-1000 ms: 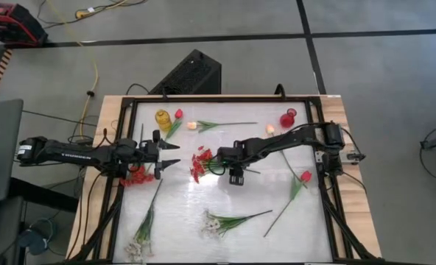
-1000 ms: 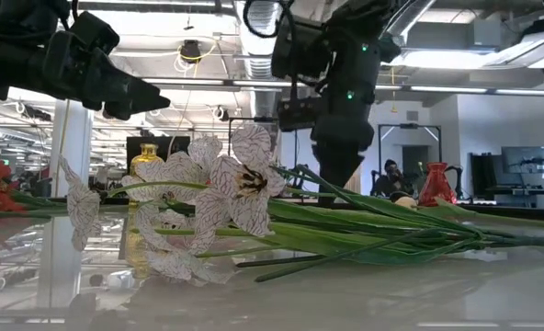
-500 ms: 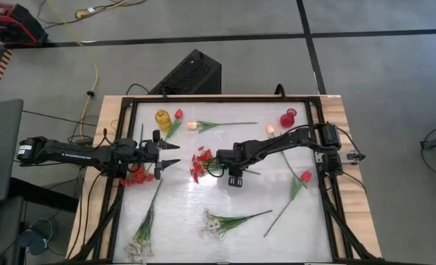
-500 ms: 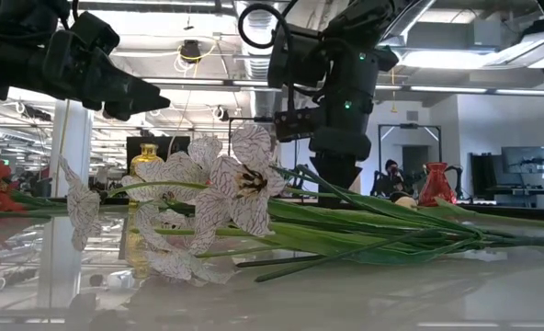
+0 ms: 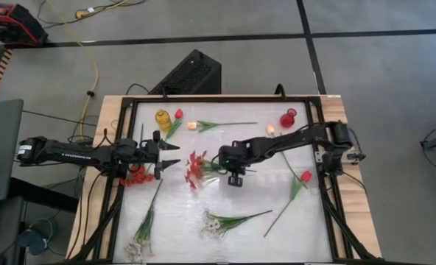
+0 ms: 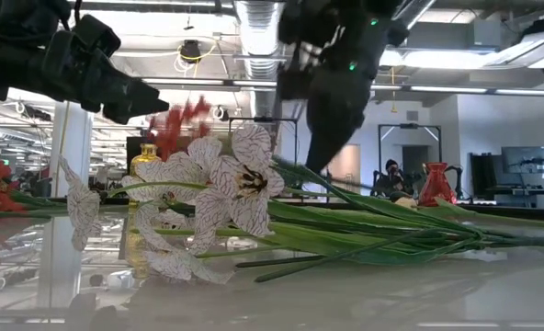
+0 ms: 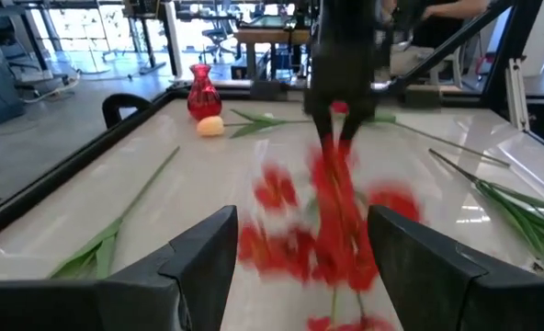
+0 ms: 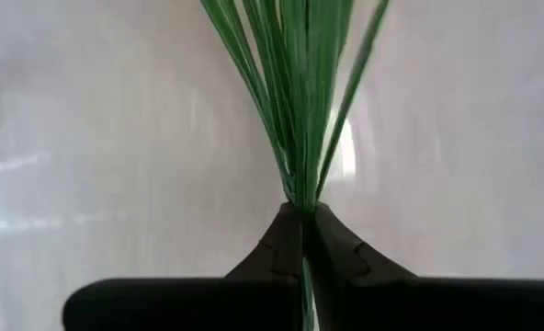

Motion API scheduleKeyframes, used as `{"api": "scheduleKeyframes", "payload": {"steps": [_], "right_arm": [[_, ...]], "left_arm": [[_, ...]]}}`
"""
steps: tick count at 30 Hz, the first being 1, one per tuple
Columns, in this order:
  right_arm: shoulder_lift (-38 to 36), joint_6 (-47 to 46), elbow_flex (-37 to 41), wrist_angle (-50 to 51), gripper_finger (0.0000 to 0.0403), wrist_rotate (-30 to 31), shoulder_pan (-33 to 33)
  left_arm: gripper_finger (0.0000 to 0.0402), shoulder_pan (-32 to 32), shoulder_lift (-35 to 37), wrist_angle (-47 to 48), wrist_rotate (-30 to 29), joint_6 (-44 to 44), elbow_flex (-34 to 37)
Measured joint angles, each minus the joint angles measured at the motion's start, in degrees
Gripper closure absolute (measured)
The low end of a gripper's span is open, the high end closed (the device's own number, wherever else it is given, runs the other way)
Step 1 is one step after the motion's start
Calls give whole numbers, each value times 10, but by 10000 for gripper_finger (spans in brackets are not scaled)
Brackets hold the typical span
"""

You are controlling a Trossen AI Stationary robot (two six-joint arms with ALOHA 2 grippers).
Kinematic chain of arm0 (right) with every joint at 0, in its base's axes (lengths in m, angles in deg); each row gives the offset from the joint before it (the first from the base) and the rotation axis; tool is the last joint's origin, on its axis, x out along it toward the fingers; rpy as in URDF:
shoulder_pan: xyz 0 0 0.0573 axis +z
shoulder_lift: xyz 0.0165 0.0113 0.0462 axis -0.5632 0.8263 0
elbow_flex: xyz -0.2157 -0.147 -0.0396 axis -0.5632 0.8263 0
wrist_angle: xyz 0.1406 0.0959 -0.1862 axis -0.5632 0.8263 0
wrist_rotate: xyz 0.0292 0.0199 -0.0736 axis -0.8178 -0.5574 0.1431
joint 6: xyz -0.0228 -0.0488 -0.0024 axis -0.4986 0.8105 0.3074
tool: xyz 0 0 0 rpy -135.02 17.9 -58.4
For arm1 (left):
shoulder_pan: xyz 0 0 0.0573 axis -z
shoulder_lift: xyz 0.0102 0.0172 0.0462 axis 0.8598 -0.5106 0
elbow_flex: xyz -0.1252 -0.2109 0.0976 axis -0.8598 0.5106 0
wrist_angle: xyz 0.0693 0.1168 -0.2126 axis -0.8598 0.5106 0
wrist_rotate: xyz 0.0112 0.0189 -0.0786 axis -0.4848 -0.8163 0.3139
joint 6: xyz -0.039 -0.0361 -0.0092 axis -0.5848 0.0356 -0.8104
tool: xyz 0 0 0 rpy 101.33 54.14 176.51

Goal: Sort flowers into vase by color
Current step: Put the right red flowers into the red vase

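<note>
Red blossom cluster [image 5: 196, 168] had lifted off the worktop [image 5: 181, 213], right tool [image 5: 219, 159] clamped on its stalk, left tool [image 5: 175, 153] wide open at nine o'clock.

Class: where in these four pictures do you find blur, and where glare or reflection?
Left wrist view: the red blossom stem hanging from the right gripper is motion-smeared. Low view: that arm is blurred; the glossy table mirrors the white flowers. High view: sharp, a pale sheen on the tabletop.

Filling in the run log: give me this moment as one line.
right pincer: shut on red blossom stem, mid-table | left pincer: open, waiting left of it | red vase: no flowers in it
</note>
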Motion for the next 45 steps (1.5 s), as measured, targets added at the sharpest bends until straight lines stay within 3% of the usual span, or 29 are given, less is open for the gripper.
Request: {"api": "scheduleKeyframes", "payload": {"steps": [5, 8, 17, 21, 24, 28, 37, 45], "right_arm": [[-127, -1, 104, -79, 375, 5, -44], [-232, -17, 188, -125, 375, 41, -83], [-535, -13, 390, -274, 375, 213, -174], [-627, 16, 468, -391, 375, 286, -212], [-664, 51, 518, -481, 375, 309, -241], [-678, 92, 562, -571, 375, 313, -280], [-675, 115, 592, -582, 375, 325, -357], [-664, 78, 598, -591, 376, 320, -386]], "left_arm": [[168, 0, 0, 20, -1, -22, 0], [168, 0, 0, 32, 0, -32, 0], [168, 0, 0, 38, -9, -45, 0], [168, 0, 0, 38, -84, -56, 0], [168, 0, 0, 39, -141, -60, 0], [168, 0, 0, 39, -149, -61, 0], [168, 0, 0, 41, -142, -61, 0], [168, 0, 0, 42, -141, -60, 0]]}}
